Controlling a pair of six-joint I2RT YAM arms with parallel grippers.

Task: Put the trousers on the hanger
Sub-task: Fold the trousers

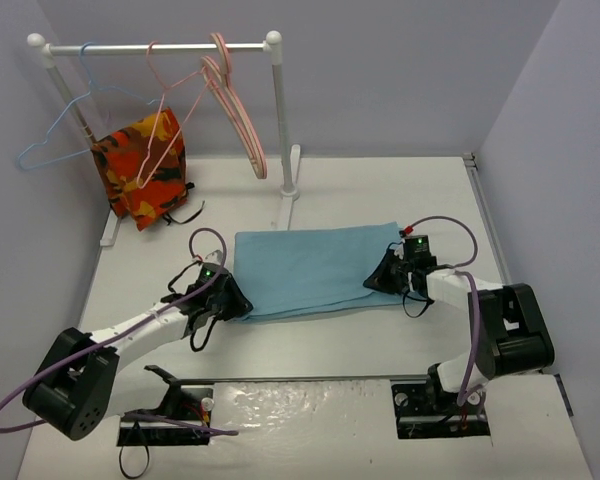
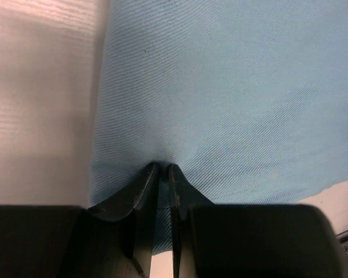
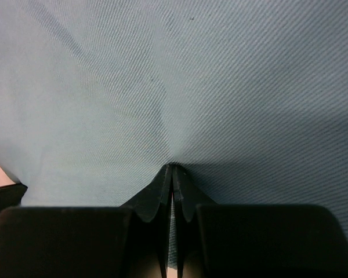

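Blue-teal trousers point(image 1: 310, 270) lie folded flat mid-worktop point(image 1: 310, 350), not yet lifted. Left tool point(image 1: 232, 300) pinches their left edge and right tool point(image 1: 375, 282) a spot in from their right edge, both clamped on cloth. Salmon wire hanger point(image 1: 163, 100) hangs untouched on the far-left rail point(image 1: 180, 47); lifting and draping remain.

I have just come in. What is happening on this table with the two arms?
Two robot arms are working on the light blue fabric trousers, which lie folded flat on the white table. The left gripper is shut on their left edge and the right gripper on the cloth in from their right edge. The thin salmon-pink wire hanger hangs on the white rail at the back, the trousers not yet on it.
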